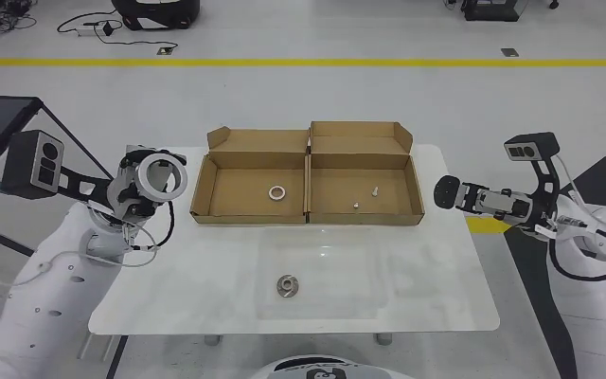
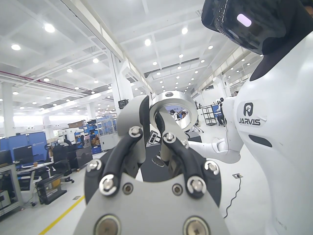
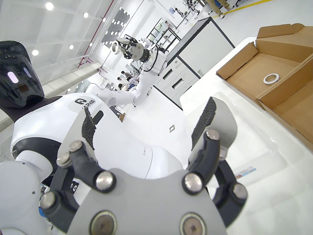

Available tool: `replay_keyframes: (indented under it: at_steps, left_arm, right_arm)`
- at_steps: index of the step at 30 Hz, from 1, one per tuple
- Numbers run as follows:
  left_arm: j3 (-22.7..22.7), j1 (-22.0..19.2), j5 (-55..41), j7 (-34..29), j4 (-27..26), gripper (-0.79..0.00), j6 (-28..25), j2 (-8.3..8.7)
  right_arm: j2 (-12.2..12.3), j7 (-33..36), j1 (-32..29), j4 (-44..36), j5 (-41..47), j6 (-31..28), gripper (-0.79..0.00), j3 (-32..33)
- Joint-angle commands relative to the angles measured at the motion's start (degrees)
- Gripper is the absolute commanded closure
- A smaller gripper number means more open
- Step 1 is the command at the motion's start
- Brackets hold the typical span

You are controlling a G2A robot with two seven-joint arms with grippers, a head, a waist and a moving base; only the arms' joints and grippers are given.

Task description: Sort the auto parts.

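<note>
Now: L fingers [image 2: 143, 118] clamp smooth round metal ring [image 2: 192, 117] wall; R fingers [image 3: 204, 121] ribbed, blk, spread wide.

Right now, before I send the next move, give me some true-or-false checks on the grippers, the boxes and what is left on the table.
1. The left gripper holds a large metal ring. True.
2. The right gripper holds a part. False: its fingers are open and empty.
3. The box nearer the left arm holds a white ring. True.
4. The box nearer the right arm is empty. False: two small parts lie in it.
5. Nothing lies on the table outside the boxes. False: a round metal part sits near its front edge.
</note>
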Motion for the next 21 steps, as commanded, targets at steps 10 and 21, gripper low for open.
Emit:
replay_keyframes:
  at_steps: [10, 21]
  left_arm:
    - [2.72, 0.98, 1.25, -1.1, 12.9, -0.092, 0.0, 2.21]
    - [2.78, 1.93, -2.26, -0.06, 9.94, 0.0, 0.0, 1.56]
  right_arm:
    - [0.0, 0.0, 0.0, 0.0, 0.0, 0.0, -0.785, 0.0]
    - [0.0, 0.0, 0.0, 0.0, 0.0, 0.0, -0.785, 0.0]
